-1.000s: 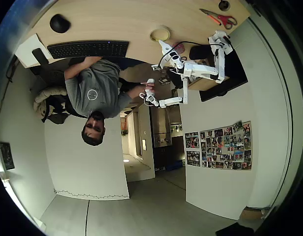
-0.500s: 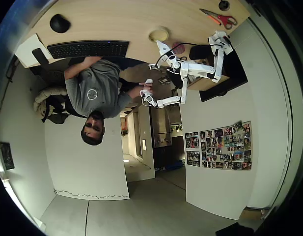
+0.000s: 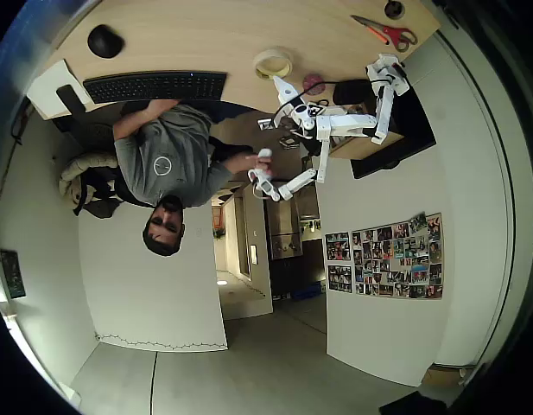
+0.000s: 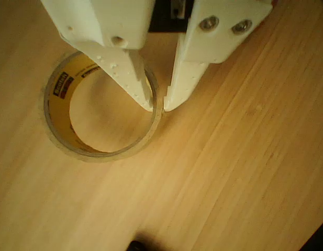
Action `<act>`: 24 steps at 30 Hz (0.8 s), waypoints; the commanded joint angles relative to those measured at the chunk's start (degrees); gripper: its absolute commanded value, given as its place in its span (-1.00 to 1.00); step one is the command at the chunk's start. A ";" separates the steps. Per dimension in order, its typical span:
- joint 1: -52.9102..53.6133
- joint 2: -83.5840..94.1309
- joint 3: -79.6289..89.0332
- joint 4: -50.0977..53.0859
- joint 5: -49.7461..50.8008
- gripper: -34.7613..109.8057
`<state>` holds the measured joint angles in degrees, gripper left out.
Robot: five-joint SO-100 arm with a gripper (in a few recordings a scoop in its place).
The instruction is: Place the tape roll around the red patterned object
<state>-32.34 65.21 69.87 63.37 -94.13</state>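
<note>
The tape roll (image 4: 59, 112), a pale yellow ring with a wide hollow centre, is held just above the wooden table (image 4: 245, 157). My gripper (image 4: 157, 107) is shut on its right wall, one white finger inside the ring and one outside. In the overhead view the tape roll (image 3: 273, 62) sits just left of the red patterned object (image 3: 314, 84), a small pinkish-red ball, with a short gap between them. There my gripper (image 3: 277, 79) reaches the roll from the lower right.
Red-handled scissors (image 3: 387, 33) and a small dark round thing (image 3: 393, 9) lie at the table's right end. A black keyboard (image 3: 154, 85) and mouse (image 3: 104, 41) are to the left. A person (image 3: 162, 160) sits beside the table.
The arm has swung left and the tape roll has been lifted and carried a little left with it. The red patterned object, partly covered by the arm before, now shows fully.
</note>
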 commanded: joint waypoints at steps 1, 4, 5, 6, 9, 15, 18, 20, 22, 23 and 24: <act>0.35 -0.70 -16.17 12.13 -2.11 -0.52; 0.97 -1.85 -27.25 21.45 -3.25 -0.52; 1.05 -1.67 -29.62 23.82 -3.43 -0.52; 1.05 -1.05 -31.11 25.75 -3.60 -0.52; -1.05 2.55 -32.43 29.97 -2.37 -0.52; -12.04 12.22 -27.25 32.43 6.59 -0.52; -17.31 13.89 -25.93 32.43 10.99 -0.52; -19.95 14.24 -25.66 32.43 13.80 -0.52; -21.97 15.03 -23.99 32.26 16.35 -0.52; -22.68 15.56 -22.32 31.29 17.23 -0.52; -23.20 16.61 -19.69 29.88 18.46 -0.52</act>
<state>-53.44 76.46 46.23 94.48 -77.52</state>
